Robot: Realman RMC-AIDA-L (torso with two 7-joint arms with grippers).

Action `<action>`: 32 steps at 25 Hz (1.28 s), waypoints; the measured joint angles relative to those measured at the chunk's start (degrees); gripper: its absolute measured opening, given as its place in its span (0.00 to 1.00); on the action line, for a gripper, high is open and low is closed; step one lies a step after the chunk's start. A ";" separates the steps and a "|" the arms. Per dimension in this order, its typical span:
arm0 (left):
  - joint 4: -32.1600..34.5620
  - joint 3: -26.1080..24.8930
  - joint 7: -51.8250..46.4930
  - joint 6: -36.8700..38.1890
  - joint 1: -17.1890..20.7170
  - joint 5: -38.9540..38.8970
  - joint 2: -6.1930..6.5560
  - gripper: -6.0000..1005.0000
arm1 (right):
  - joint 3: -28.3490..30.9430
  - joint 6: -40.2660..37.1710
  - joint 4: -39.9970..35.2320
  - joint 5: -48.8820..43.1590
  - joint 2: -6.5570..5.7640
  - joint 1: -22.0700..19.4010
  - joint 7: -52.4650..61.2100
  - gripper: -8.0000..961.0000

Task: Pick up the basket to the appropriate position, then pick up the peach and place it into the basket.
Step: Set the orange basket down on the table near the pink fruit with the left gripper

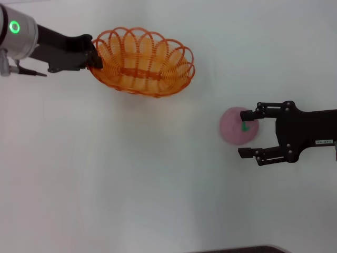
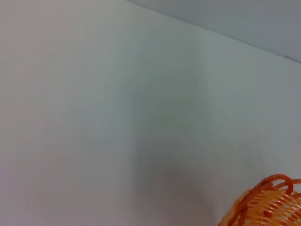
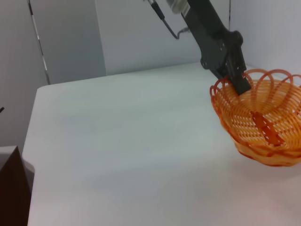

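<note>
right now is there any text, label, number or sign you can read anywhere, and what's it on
No text here is legible.
White label on the right arm, behind the right hand that sits open above the peach: dark print, too small to read.
Green ring light on the left arm: a lit sign, no words.
Basket, held at its rim by the left hand, and table: no markings.

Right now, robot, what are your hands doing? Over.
Left gripper shut on basket rim. Right gripper open above peach. Nothing between peach and basket.
</note>
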 joint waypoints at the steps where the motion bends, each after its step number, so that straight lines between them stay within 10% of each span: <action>1: -0.40 -0.09 -0.01 -0.61 0.55 -0.80 -0.04 0.08 | 0.13 -0.01 0.01 0.03 0.01 -0.13 -0.31 0.86; 20: -2.55 1.03 -0.19 -5.33 7.97 -6.38 -0.06 0.08 | 1.57 0.05 0.02 0.12 0.49 -0.67 -1.38 0.86; 32: -0.69 0.94 -0.14 -0.67 8.18 -6.39 0.29 0.26 | 2.19 -0.20 0.02 0.11 0.49 -0.66 -1.40 0.86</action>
